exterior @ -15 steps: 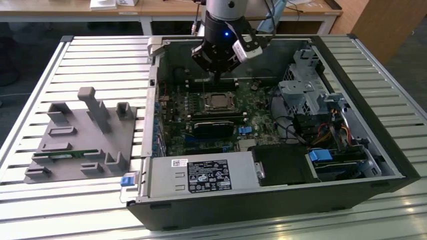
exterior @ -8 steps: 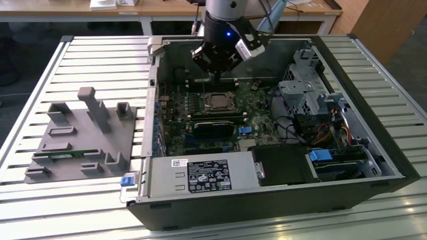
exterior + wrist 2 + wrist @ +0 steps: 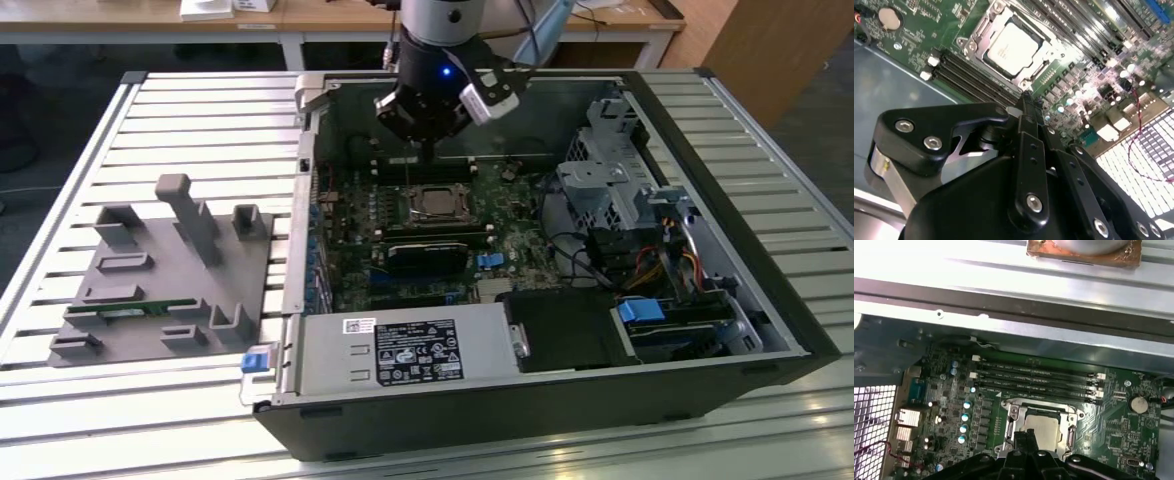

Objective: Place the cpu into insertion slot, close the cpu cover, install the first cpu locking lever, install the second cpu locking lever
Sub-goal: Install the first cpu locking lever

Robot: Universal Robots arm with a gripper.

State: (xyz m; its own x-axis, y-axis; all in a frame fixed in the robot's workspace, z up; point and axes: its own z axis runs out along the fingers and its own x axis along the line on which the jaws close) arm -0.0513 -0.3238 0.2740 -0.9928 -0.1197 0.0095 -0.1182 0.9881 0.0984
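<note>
1. My gripper (image 3: pixel 1026 100) is clenched, fingers together, nothing held; it hangs over the mobo (image 3: pixel 350 268), just far of the socket.
2. Cpu (image 3: pixel 1013 46) sits flat in the socket, mid-board in the open PC case (image 3: pixel 534 410).
3. Cpu cover (image 3: pixel 1040 403) lies flat, framing the cpu.

Slatted metal table (image 3: pixel 200 110) carries a grey fixture (image 3: pixel 147 290) and open computer case (image 3: pixel 441 420)
</note>
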